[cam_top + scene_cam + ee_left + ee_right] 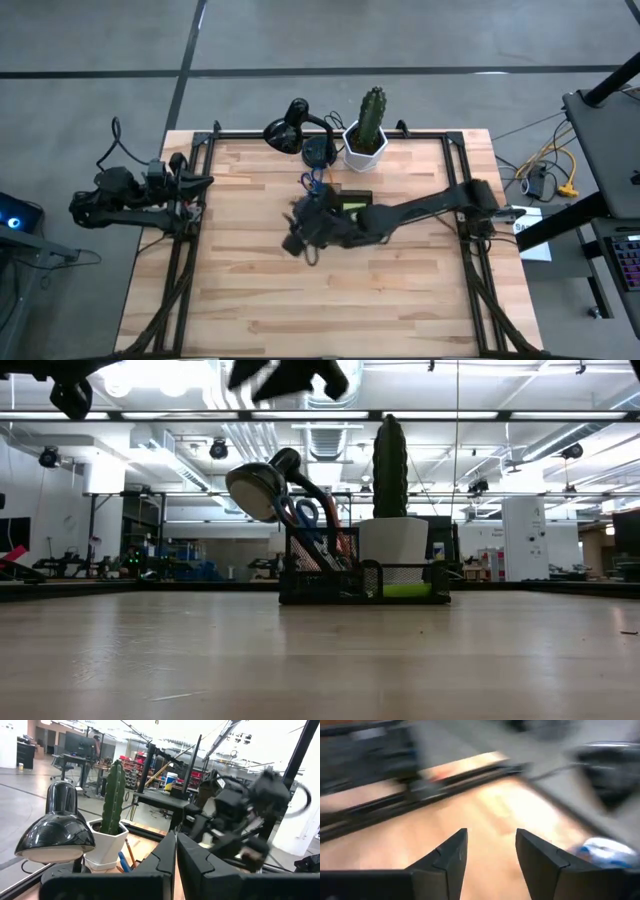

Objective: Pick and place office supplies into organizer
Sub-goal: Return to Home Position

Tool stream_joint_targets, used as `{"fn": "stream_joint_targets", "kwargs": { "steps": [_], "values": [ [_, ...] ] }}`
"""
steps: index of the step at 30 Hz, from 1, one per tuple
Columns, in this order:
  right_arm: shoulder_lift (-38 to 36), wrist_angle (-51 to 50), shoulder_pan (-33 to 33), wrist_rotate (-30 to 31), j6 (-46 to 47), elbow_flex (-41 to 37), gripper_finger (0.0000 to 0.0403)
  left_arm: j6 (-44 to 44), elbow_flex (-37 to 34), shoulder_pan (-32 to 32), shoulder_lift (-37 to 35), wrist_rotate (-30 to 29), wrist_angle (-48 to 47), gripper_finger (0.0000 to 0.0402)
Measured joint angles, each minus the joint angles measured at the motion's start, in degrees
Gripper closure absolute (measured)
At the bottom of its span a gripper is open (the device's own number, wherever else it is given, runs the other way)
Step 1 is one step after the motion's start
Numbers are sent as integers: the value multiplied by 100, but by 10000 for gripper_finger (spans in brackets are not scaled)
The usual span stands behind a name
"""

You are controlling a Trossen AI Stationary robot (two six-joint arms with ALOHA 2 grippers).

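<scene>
The black organizer [365, 578] stands on the wooden table in front of the cactus pot, seen from above as the organizer [350, 200]. Blue-handled scissors [307, 518] and orange pencils [325, 545] stick up from its left compartment. A lime-green sticky-note pad [406, 590] lies in its right part. My right gripper [296, 237] hangs high above the table, near-left of the organizer. It is open, and the right wrist view shows my right gripper [490, 850] with nothing between its fingers. My left gripper [176, 855] is shut and rests at the table's left edge, where my left gripper [204, 182] points level across the table.
A black desk lamp [288, 130] with its round base [320, 151] and a cactus [371, 118] in a white pot [393, 542] stand at the far edge, just behind the organizer. A dark frame [190, 250] borders the table. Bare wood [330, 300] lies on the near side.
</scene>
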Motion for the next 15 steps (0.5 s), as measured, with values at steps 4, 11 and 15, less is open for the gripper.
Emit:
{"fn": "stream_joint_targets", "kwargs": {
  "steps": [4,11,15],
  "values": [
    [-579,6,-26,-2234,-580,-69,265,184,0,2,-2,-1,2,402],
    [-1761,160,-19,-3276,-984,-593,310,289,0,0,-4,1,364,402],
    [-2743,999,-10,-3586,-1255,-1585,336,292,0,1,-21,0,836,402]
  ]
}}
